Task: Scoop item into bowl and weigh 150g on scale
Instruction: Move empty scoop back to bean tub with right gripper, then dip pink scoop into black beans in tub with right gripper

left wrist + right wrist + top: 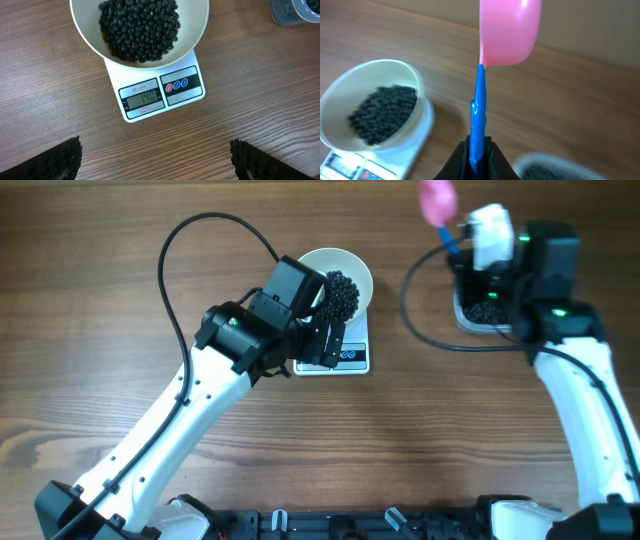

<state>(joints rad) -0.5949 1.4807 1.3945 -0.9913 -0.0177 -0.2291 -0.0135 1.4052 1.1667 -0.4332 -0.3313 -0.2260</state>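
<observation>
**Beans in bowl, scoop raised**

The left gripper [155,164] hangs spread and empty above the scale [186,100]. The beans [140,27] heap in the bowl [196,35] on it. Small, hard and loose, they will likely roll, so scoop rather than pinch. The right gripper [477,156] pinches the scoop [510,30] by its blue handle, near the tub [555,170].

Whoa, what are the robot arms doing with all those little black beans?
They are weighing beans. The right gripper is shut on the blue handle of a pink scoop, holding it up near the tub of beans. The left gripper hangs open and empty in front of the scale. A white bowl of beans sits on the scale, whose display seems to read 140, so a little more is probably needed.
</observation>
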